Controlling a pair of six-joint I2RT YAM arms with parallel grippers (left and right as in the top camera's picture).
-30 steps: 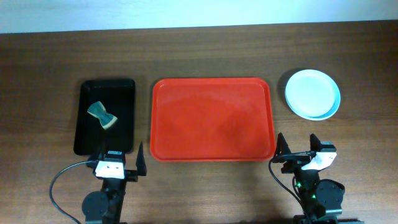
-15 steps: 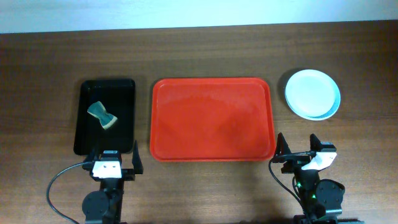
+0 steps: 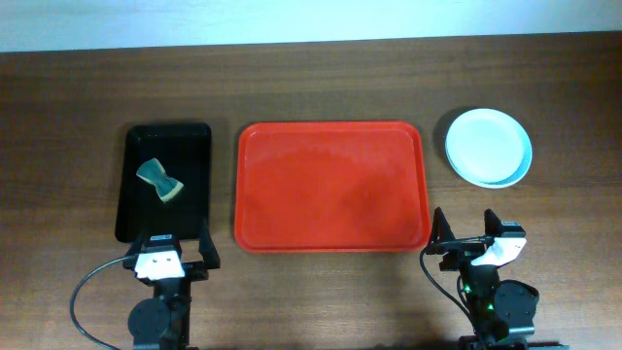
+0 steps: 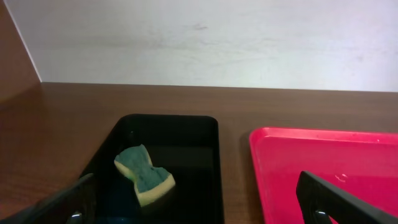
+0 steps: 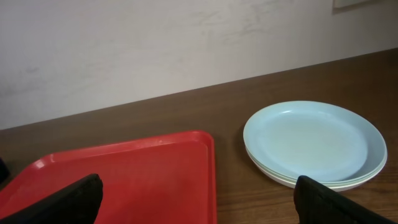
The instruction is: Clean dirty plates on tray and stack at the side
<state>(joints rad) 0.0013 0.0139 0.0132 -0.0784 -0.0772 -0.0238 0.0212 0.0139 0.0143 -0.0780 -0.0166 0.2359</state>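
The red tray (image 3: 332, 186) lies in the table's middle with nothing on it; it also shows in the left wrist view (image 4: 323, 168) and the right wrist view (image 5: 118, 180). The plates (image 3: 488, 147) sit in one stack to the tray's right, pale blue on top, also seen in the right wrist view (image 5: 314, 143). My left gripper (image 3: 177, 255) is open and empty near the front edge, just below the black tray. My right gripper (image 3: 465, 236) is open and empty near the front edge, below the stack.
A narrow black tray (image 3: 163, 182) stands left of the red tray and holds a green and yellow sponge (image 3: 159, 180), which also shows in the left wrist view (image 4: 144, 176). A pale wall runs along the table's far edge.
The left gripper has shifted a little to the left, and now faces the black tray. The right arm, plates and trays have not moved.
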